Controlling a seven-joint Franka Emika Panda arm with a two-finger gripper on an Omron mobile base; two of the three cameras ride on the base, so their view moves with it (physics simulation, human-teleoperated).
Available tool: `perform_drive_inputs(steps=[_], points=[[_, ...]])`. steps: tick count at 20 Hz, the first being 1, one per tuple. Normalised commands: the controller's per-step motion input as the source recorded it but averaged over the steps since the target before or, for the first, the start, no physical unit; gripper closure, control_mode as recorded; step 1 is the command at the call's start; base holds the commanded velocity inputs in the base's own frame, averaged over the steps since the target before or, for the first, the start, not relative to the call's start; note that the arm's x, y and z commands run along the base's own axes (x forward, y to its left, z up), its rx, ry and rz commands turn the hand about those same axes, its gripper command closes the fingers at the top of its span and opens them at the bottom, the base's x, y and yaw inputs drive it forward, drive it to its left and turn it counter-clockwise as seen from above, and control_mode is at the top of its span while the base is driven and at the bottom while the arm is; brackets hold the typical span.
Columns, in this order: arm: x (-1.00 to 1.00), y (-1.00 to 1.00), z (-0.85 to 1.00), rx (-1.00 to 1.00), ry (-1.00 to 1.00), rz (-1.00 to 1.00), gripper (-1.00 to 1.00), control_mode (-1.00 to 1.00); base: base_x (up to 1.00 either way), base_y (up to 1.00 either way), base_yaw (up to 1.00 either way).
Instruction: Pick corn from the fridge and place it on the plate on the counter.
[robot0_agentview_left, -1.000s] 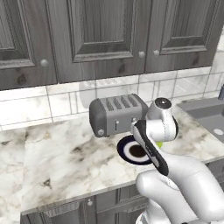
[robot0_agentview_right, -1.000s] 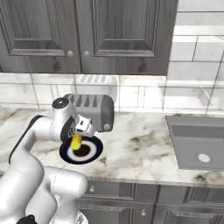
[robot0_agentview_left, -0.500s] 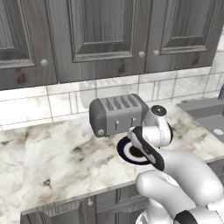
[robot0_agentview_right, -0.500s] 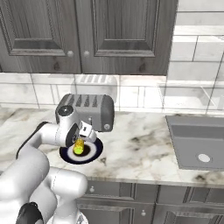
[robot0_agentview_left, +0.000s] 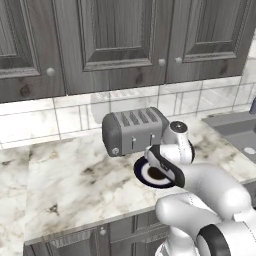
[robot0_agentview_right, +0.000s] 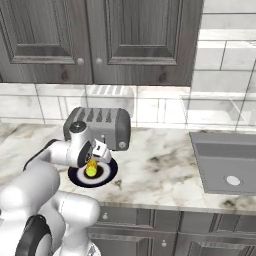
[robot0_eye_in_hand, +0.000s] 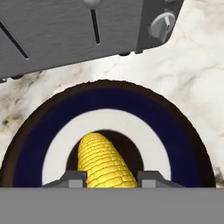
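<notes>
Clamped on the corn (robot0_eye_in_hand: 106, 165), the jaws of the gripper (robot0_eye_in_hand: 109, 177) hold it over the plate's (robot0_eye_in_hand: 109, 107) middle, while dark grey cabinets (robot0_agentview_right: 100, 35) hang above the marble counter (robot0_agentview_right: 155, 170), where the toaster (robot0_agentview_right: 102, 127) stands just behind that plate.

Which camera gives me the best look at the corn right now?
The hand view: the corn sits large between the fingertips, over the plate. The right base view shows it as a small yellow spot under the gripper. In the left base view the arm covers it.
</notes>
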Motion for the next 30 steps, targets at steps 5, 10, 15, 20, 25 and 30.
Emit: perform_drive_inputs(steps=[5,10,15,20,25,30], points=[[0.08,0.02,-0.27,0.00,0.00,0.00,1.00,-1.00,0.00,0.00,0.00],[0.09,0.02,-0.14,0.00,0.00,0.00,-1.00,-1.00,0.00,0.00,0.00],[0.20,0.00,0.00,0.00,0.00,0.00,-1.00,-1.00,0.00,0.00,0.00],[0.05,0.00,0.12,0.00,0.00,0.00,-1.00,-1.00,0.00,0.00,0.00],[-0.68,-0.01,0.49,0.00,0.00,-0.01,-1.00,-1.00,0.00,0.00,0.00],[-0.88,0.00,0.47,0.00,0.00,0.00,-1.00,-1.00,0.00,0.00,0.00]])
